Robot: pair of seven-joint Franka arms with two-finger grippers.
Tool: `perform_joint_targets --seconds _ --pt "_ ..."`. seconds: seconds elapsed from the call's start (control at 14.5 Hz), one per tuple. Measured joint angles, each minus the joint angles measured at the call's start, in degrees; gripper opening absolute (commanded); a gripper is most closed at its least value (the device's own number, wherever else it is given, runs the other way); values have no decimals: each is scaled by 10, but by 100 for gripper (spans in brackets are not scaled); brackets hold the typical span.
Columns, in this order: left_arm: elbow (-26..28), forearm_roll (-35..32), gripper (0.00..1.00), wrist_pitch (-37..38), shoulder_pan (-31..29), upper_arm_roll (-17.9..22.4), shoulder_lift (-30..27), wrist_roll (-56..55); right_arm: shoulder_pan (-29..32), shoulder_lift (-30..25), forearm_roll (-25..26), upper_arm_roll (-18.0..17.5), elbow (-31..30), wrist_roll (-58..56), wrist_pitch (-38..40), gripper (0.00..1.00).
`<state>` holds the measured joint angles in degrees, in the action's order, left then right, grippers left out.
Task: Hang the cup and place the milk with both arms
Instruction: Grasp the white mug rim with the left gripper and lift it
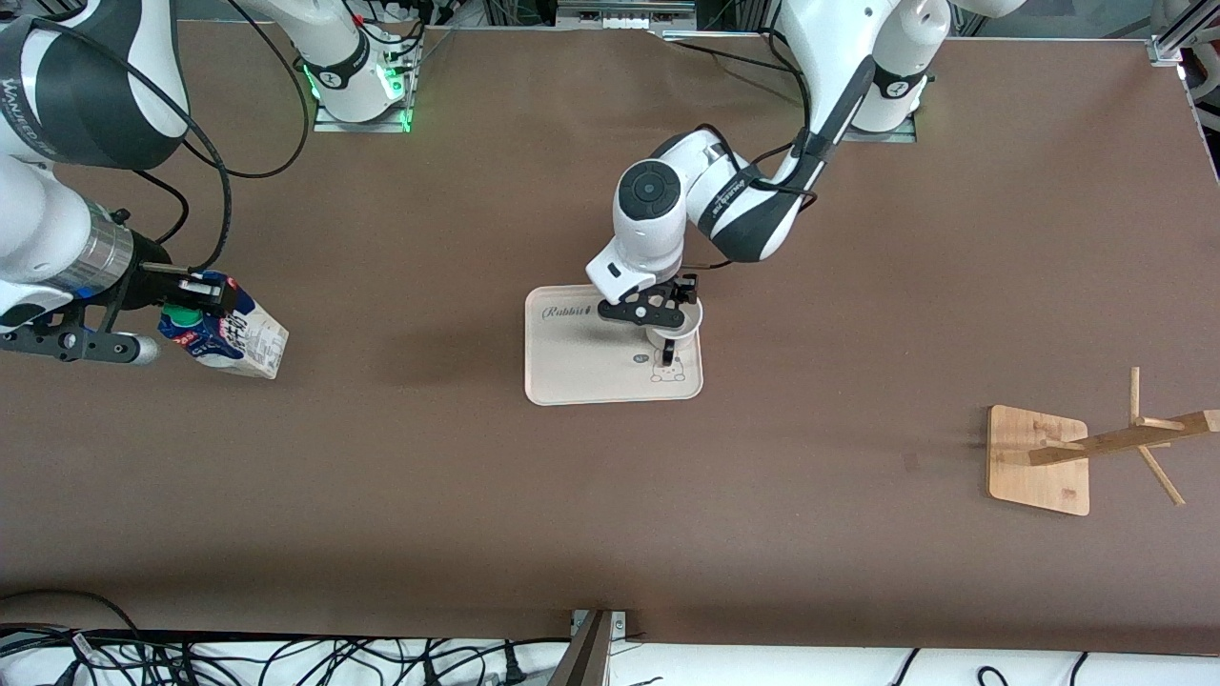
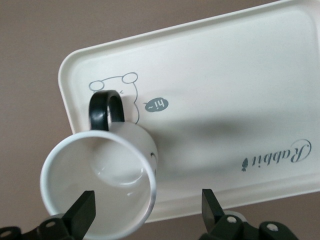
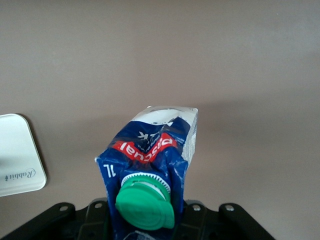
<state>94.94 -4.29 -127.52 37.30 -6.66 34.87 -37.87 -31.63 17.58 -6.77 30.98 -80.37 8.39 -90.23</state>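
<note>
The cup (image 1: pixel 682 330) stands upright on the cream tray (image 1: pixel 581 367), at the tray's corner toward the left arm's end, its black handle (image 2: pixel 106 107) pointing at the bear drawing. My left gripper (image 1: pixel 670 316) hovers just above it and is open. In the left wrist view one finger (image 2: pixel 82 212) sits over the cup's mouth (image 2: pixel 100 185) and the other (image 2: pixel 212 206) over the tray's rim, with the cup's wall between them and untouched. My right gripper (image 1: pixel 200 293) is shut on the top of the milk (image 1: pixel 238 338), held tilted above the table at the right arm's end. The carton's green cap (image 3: pixel 145 202) faces the wrist camera.
A wooden cup rack (image 1: pixel 1039 460) with angled pegs stands on its square base near the left arm's end of the table, closer to the front camera than the tray. One end of the tray (image 3: pixel 17 155) shows in the right wrist view. Brown tabletop lies between tray and rack.
</note>
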Motion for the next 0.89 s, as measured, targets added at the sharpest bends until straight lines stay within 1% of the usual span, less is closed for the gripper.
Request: perform_joint_targets --seconds 0.07,0.14,0.21,0.41,0.62,0.83,0.89 --pt "0 -3 74 -18 0 0 8 0 0 0 0 3 0 1 4 31" --pt "0 -12 31 -36 1 0 18 -1 0 0 -1 7 -2 1 14 31" --pt "0 -23 0 -46 2 0 24 -4 1 0 -1 9 -4 0 24 31" --pt "-1 -45 0 -54 4 0 29 -14 6 1 -1 13 -22 -24 38 31" --pt "-7 -49 0 -54 4 2 23 -25 11 2 -1 15 -47 -63 40 31" --pt "-20 -104 0 -58 0 19 -5 -48 15 2 -1 15 -59 -88 39 32" --pt "-22 -111 0 -57 -8 25 -20 -53 15 3 -1 15 -64 -94 36 32"
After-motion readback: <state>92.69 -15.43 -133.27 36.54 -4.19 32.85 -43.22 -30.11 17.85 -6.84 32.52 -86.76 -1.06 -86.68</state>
